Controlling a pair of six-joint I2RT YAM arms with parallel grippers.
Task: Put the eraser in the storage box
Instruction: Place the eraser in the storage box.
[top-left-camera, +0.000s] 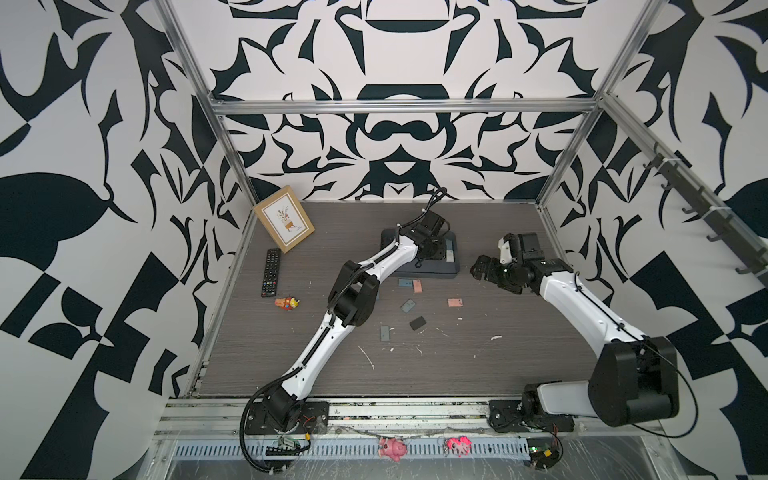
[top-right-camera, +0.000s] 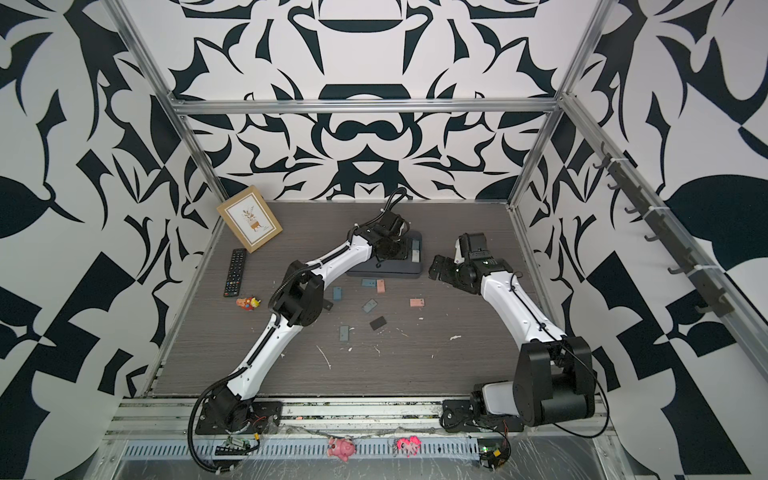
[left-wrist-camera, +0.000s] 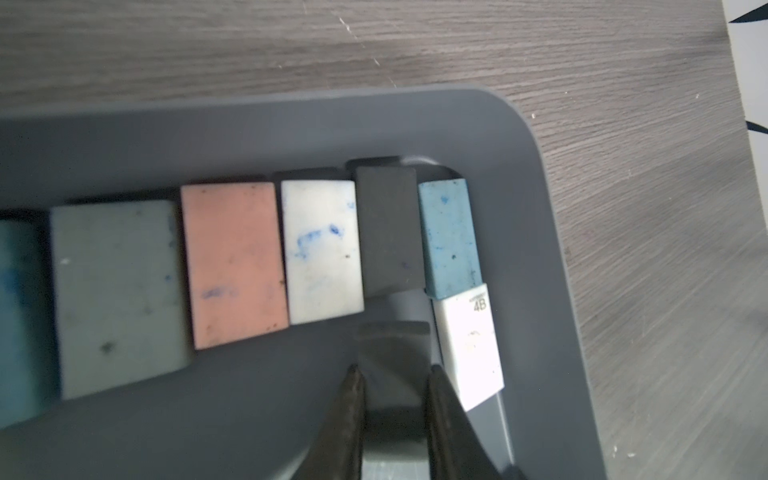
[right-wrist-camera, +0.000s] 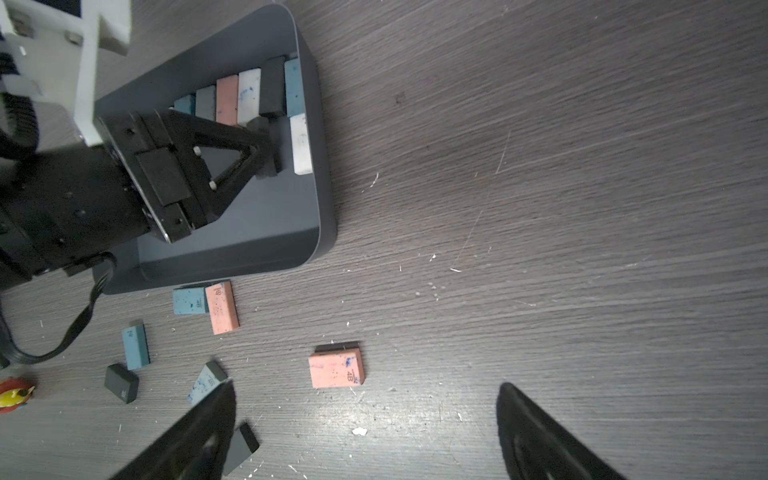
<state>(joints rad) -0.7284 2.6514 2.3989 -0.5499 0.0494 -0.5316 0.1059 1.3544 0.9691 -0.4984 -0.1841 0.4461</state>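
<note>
Grey rubber eraser (left-wrist-camera: 392, 345), blocky, pinched in my left claw (left-wrist-camera: 393, 368) inside the smooth, round-cornered storage box (left-wrist-camera: 548, 249) at twelve o'clock on the woodgrain counter (top-left-camera: 457, 365); my right claw (right-wrist-camera: 365, 388) gapes empty at two o'clock.

Dark grey storage box (left-wrist-camera: 552, 249): grey eraser (left-wrist-camera: 392, 353) gripped inside, near rounded corner.
</note>
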